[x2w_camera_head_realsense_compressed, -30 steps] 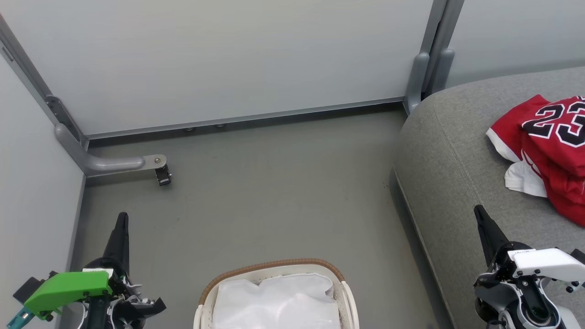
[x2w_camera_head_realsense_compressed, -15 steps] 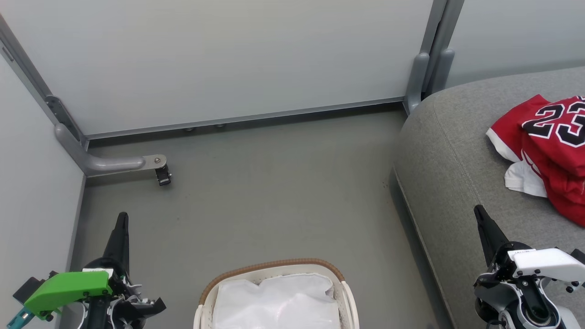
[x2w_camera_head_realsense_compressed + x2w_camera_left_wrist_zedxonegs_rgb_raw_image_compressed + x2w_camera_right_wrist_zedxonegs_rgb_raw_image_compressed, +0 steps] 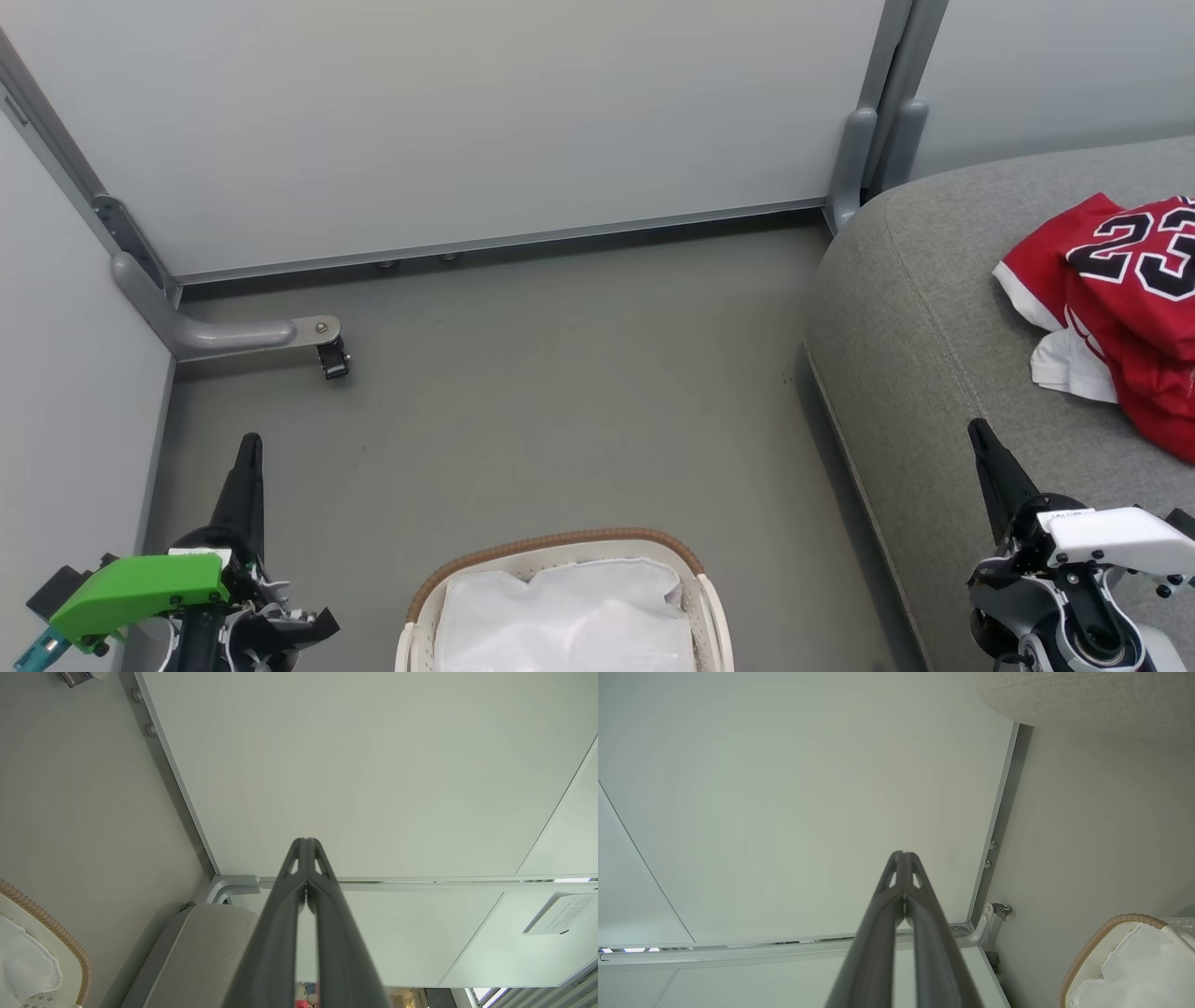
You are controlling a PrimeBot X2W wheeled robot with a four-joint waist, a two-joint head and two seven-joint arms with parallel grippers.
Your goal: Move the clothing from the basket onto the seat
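Red clothing (image 3: pixel 1134 308) with white trim and a black "23" lies bunched on the grey seat (image 3: pixel 924 373) at the right of the head view. The white basket (image 3: pixel 560 546) with its brown rim sits at the bottom centre, holding only a plain white sheet (image 3: pixel 565 616). My left gripper (image 3: pixel 248 443) is shut and empty at the lower left, over the floor beside the basket. Over the seat's front part, my right gripper (image 3: pixel 977 429) is shut and empty, short of the clothing. In the wrist views the left gripper (image 3: pixel 306 842) and right gripper (image 3: pixel 903 855) show their tips pressed together.
Pale partition panels (image 3: pixel 448 121) close off the back and left, with a grey metal foot and caster (image 3: pixel 331 355) on the floor at the left. A grey post (image 3: pixel 864 149) stands by the seat's far corner. Grey floor (image 3: pixel 560 392) lies between basket and panels.
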